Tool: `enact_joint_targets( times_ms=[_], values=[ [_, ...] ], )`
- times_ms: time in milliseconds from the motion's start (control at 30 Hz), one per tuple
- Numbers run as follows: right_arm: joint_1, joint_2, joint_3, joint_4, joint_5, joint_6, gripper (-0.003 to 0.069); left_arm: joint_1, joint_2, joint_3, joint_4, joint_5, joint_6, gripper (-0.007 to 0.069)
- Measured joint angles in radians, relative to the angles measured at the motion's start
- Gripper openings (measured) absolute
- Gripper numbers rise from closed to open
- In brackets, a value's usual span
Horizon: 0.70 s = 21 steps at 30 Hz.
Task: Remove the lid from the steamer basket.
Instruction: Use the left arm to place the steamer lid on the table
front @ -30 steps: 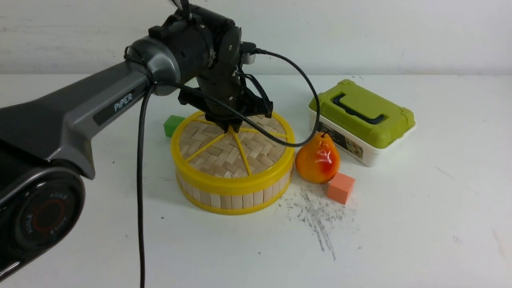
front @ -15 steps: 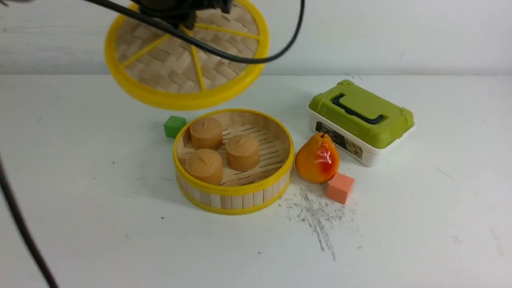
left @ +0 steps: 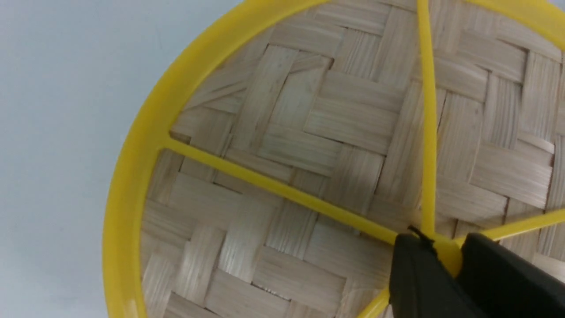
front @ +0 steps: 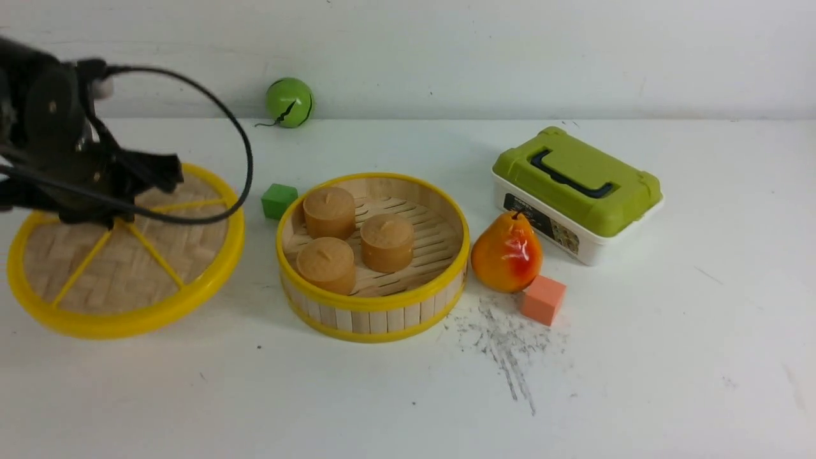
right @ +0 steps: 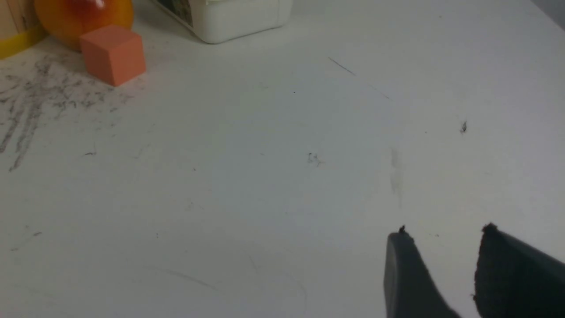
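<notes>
In the front view, your left arm (front: 57, 153) reaches down onto the middle of the lid (front: 127, 274). The lid is off and well to the left of the steamer basket (front: 373, 322), tilted with its near edge low. You cannot tell whether it touches the tabletop (front: 637, 357). The basket stands uncovered, with three brown cakes (front: 386, 242) on its slatted floor. A green cube (front: 278, 201) lies just beside its far left rim and a green ball (front: 289, 102) well behind it by the wall. A pear (front: 507, 252) stands just beside its right side, with an orange cube (front: 543, 299) a little farther right and a green-lidded box (front: 577, 191) beyond that. In the left wrist view, your left fingers (left: 415, 278) pinch the yellow hub (left: 448, 258) of the lid where its spokes meet. In the right wrist view, your right fingers (right: 406, 265) are spread with nothing between them, over bare tabletop to the right of the basket.
</notes>
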Motion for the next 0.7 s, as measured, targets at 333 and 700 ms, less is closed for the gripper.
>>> enact_joint_targets(
  times_ms=[333,700],
  values=[
    [0.000,0.000,0.000,0.000,0.000,0.000,0.0240,0.005,0.140,0.013,-0.007,-0.121,-0.039,0.0129],
    [0.000,0.000,0.000,0.000,0.000,0.000,0.0240,0.005,-0.178,0.016,-0.170,-0.086,0.031,0.0290]
  ],
)
